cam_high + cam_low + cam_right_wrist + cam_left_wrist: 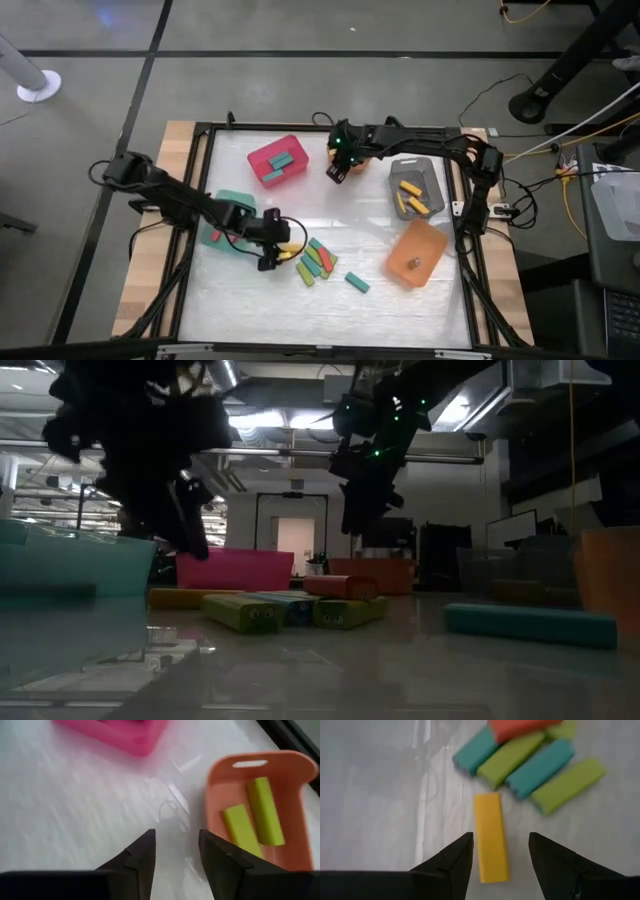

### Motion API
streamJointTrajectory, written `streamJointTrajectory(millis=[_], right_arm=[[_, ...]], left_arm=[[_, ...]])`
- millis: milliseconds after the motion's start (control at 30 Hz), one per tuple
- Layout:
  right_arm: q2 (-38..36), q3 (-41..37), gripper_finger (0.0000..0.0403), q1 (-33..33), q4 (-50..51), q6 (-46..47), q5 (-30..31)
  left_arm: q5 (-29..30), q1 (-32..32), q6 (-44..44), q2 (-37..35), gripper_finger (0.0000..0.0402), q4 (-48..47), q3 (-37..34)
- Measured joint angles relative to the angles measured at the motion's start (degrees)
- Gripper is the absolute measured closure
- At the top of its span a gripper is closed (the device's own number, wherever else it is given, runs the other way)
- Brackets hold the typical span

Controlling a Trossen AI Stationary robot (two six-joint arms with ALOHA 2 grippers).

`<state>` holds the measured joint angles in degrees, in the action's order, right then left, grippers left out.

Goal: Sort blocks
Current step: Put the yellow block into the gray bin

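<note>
Pickup underway: my left hand point(497, 857) hangs open astride the yellow block point(491, 837); next I lower and close. Right hand point(176, 851) is moving open, empty, far side.

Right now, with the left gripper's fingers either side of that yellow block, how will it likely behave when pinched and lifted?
The yellow block looks like a stiff, flat bar, so it probably won't flex. It lies flat, so rolling seems unlikely. The open left gripper straddles its near end, so it may tilt when lifted; its smooth faces might be slippery.

Yellow block point(492, 837), pink bin point(278, 161)
</note>
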<state>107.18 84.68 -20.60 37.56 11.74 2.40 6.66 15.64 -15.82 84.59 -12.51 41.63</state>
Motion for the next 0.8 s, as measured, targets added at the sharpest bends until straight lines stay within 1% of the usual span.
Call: streamJointTrajectory(millis=[100, 300, 400, 467, 600, 633, 733, 800], right_arm=[[-0.30, 0.07, 0.0252, 1.74, 0.09, -0.02, 0.27], [-1.83, 0.09, 0.0252, 5.60, -0.07, -0.10, 4.25], [-3.41, 0.13, 0.0252, 7.20, 0.17, -0.08, 5.09], [-4.88, 0.13, 0.0252, 8.32, 0.32, 0.34, 5.11], [-8.87, 0.13, 0.0252, 10.84, 1.41, 2.70, 5.06], [-10.01, 0.13, 0.0252, 11.46, 2.18, 3.32, 5.02], [-13.62, 0.13, 0.0252, 13.95, 3.63, 6.18, 5.00], [-16.02, 0.13, 0.0252, 15.83, 4.81, 7.76, 4.97]], left_arm=[[1.37, 0.29, -0.58, 3.08, 0.0221, -0.02, 0.00], [1.75, 0.29, -0.53, 8.15, 0.0221, 0.35, 0.15], [2.02, 0.40, -0.73, 9.88, 0.0226, 0.57, 0.30], [2.03, 0.40, -0.55, 10.06, 0.0244, 0.72, 0.31], [1.73, -0.09, -0.65, 9.38, 0.0311, 2.53, 0.08], [1.59, -0.33, -0.71, 9.09, 0.0320, 3.45, 0.02], [1.03, -1.24, -0.71, 8.70, 0.0320, 6.13, -0.04], [0.82, -2.11, -0.60, 8.15, 0.0320, 6.31, 0.39]])
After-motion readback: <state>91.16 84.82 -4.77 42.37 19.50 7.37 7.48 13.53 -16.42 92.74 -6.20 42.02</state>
